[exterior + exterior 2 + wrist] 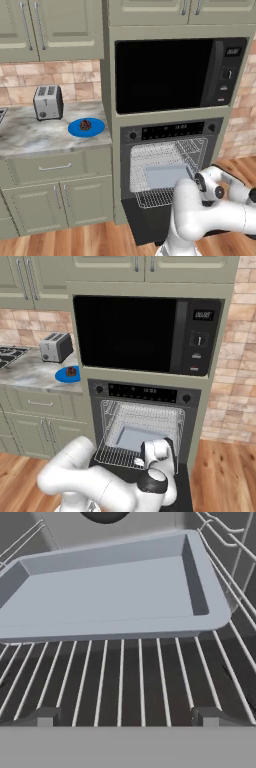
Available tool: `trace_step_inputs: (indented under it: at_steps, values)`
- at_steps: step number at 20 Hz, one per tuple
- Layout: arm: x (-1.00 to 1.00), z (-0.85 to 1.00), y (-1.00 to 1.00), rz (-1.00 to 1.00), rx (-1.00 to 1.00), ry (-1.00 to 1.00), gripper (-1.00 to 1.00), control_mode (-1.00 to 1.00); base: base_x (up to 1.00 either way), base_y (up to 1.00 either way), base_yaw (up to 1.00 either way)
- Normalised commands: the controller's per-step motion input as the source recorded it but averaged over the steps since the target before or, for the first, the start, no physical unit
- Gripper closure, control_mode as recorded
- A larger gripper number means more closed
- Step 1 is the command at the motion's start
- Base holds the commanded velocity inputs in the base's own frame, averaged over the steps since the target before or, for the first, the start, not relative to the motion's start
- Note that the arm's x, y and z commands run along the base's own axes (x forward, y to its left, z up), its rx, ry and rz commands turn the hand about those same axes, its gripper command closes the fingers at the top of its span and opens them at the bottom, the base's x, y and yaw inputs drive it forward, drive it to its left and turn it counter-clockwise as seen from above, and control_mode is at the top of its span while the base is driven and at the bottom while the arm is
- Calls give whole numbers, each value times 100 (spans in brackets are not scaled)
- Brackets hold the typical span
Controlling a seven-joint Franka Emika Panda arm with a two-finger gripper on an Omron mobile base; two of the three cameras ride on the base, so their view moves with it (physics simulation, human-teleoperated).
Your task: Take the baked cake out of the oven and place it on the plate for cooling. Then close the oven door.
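So the baked cake [85,124] is already sitting on the blue plate [96,131] on the counter, roughly in the middle of it, in the left base view at about 9 o'clock from the oven [170,165]; from the right base view I see the same thing, cake [72,372] on plate [63,376], just in front of the toaster [56,346]. That reads to me as the first half of the job being done. What's left is the door: the oven door [150,225] is dropped down flat and wide open, with the wire rack [135,448] pulled out over it and a grey baking tray [107,587] with nothing in it sitting on that rack. My gripper [127,717] is parked low right at the mouth of the oven, looking along the rack at the tray; its two fingertips [46,716] stand well apart with nothing between them, so it's carrying nothing. The tray is at 12 o'clock from the fingers in the hand view, near but not touching. My guess is the rack probably needs to slide back in before the door can swing up, and then I have to get under or behind the door edge to lift it. The handle itself I can't really make out from here.
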Motion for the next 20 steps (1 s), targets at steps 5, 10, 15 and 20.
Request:
trace_step_inputs:
  at_steps: [5,10,15,20]
  values:
    - [14,-23,10,0,-8,5,-100,-100,0,0,0]
    - [11,-14,4,0,-6,1,-100,-100,0,0,0]
    - [16,-14,6,0,-5,5,-100,-100,0,0,0]
    - [23,-20,7,0,-4,7,-100,-100,0,0,0]
